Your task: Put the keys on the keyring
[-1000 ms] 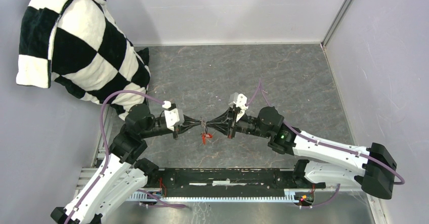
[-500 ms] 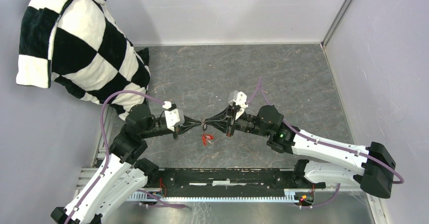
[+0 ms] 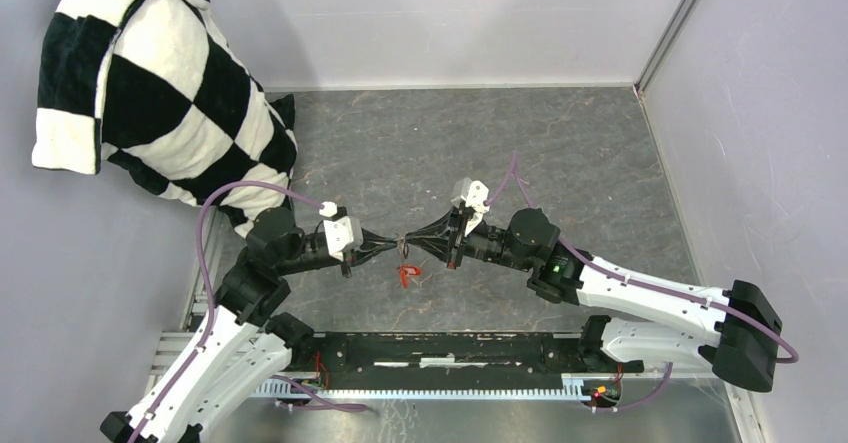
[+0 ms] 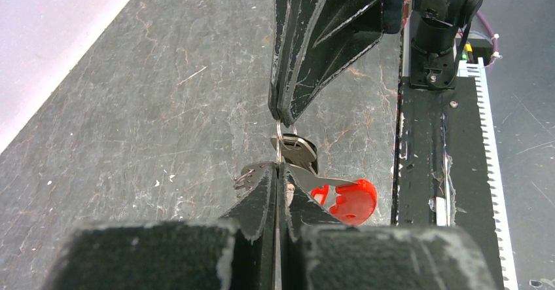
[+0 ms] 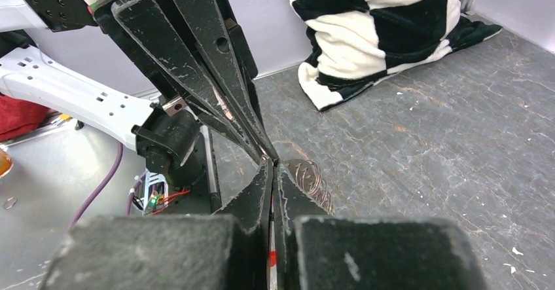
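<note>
- Left pincer [image 3: 394, 244] is pressed together on the thin keyring [image 4: 283, 135], held up over the table [image 3: 520, 143].
- Right pincer [image 3: 411, 242] meets it tip to tip; we see it nipping the same ring from the opposite side.
- Red piece [image 4: 350, 201] hangs just below; fob or key, we cannot tell.

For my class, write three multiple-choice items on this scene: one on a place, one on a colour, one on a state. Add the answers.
1. The checkered cloth sits: A) far left B) far right C) between the pincers.
2. The small plastic piece is: A) blue B) red C) green.
3. The left pincer and right pincer are: A) both open B) both shut C) one open.
Key: A, it leans at the far left wall; B, plainly red; B, each is closed tight, the right on the keyring.
</note>
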Action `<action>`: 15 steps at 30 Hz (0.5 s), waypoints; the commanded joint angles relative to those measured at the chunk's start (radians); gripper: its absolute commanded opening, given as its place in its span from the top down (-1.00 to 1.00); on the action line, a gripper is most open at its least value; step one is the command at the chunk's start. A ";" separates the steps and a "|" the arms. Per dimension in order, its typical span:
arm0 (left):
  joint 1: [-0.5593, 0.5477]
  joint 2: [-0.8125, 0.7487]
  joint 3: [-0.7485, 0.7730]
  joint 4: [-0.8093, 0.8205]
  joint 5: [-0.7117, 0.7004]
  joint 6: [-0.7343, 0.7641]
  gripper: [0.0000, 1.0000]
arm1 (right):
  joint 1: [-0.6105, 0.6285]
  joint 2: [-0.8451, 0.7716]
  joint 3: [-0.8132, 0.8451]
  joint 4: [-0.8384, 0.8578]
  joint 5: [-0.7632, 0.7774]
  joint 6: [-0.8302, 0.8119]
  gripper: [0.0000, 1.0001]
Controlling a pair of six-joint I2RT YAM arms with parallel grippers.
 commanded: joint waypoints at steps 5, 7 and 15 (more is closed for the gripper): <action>0.000 -0.016 0.003 0.045 0.020 0.007 0.96 | -0.002 -0.021 0.019 0.017 0.059 -0.010 0.99; -0.001 -0.017 0.003 0.046 0.020 0.007 0.96 | -0.002 -0.024 0.017 0.015 0.063 -0.010 0.99; -0.001 -0.017 0.004 0.062 0.016 -0.005 0.96 | -0.003 -0.026 0.008 0.010 0.060 -0.009 0.99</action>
